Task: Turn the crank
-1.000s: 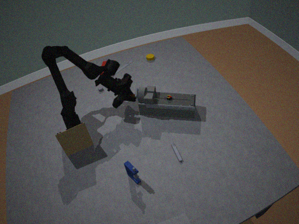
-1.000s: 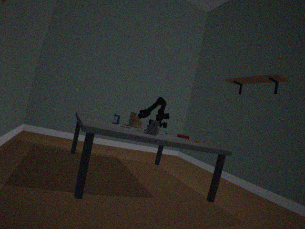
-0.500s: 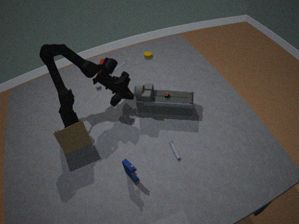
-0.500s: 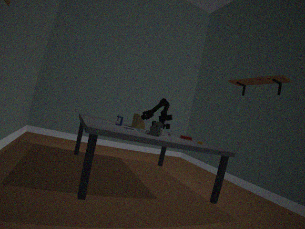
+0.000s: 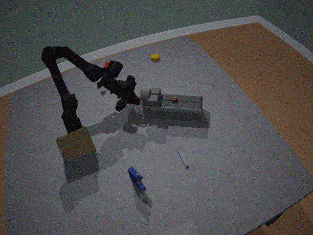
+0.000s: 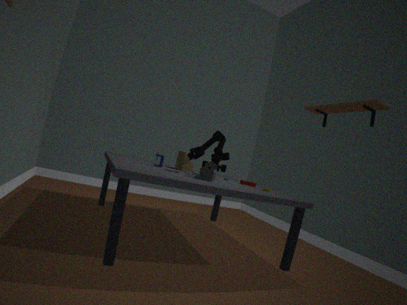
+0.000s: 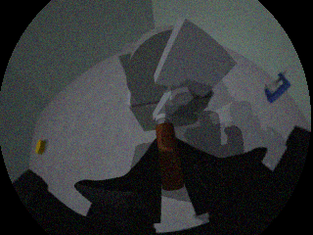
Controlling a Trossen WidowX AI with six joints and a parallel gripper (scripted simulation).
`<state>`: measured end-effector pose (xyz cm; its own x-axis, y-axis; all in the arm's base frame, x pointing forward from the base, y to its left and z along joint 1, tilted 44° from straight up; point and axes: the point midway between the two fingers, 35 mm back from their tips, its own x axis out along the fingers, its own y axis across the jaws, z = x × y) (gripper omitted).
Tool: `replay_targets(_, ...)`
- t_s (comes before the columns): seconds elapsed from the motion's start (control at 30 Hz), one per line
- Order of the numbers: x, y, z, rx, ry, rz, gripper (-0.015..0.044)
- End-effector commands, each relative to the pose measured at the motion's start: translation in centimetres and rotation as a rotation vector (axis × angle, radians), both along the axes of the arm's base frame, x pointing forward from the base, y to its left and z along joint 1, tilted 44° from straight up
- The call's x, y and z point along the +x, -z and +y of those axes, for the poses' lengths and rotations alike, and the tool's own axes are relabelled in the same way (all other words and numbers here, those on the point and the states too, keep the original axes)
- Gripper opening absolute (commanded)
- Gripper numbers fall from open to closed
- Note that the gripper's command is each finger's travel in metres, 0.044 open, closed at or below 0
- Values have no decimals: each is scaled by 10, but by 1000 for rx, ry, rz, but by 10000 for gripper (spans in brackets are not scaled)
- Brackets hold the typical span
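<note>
Evidently the job is midway: the grip on the crank is done, while finishing the alignment and letting go seem to be left. On the broad grey surface point(image 5: 227, 152) point(image 6: 151, 175) point(image 7: 88, 117), the machine point(image 5: 174, 113) point(image 6: 206, 173) point(image 7: 142, 83) sits at three o'clock from the hand point(image 5: 137, 100) point(image 6: 215, 166) point(image 7: 164, 140) in the top view, and at twelve o'clock in the wrist view. The hand is closed, pinching the brown handle point(image 5: 136, 98) point(image 7: 169, 162) between its fingers. From the handle, the pale crank arm point(image 7: 162, 105) runs towards twelve o'clock in the wrist view. Smallest of all, the red pointer point(image 5: 176, 99) lies at three o'clock from the hand in the top view, just beside a yellowish bit. Whether it is level with both brass marks is too small to tell, so more turning may be needed before release.
</note>
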<state>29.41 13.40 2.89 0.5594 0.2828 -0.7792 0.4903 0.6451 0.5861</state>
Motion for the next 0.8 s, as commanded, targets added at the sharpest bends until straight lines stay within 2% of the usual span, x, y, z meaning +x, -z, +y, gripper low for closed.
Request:
replay_targets(0.0,-4,8,-3,-12,1,25,0)
replay_targets(0.77,-5,9,-3,-12,1,25,0)
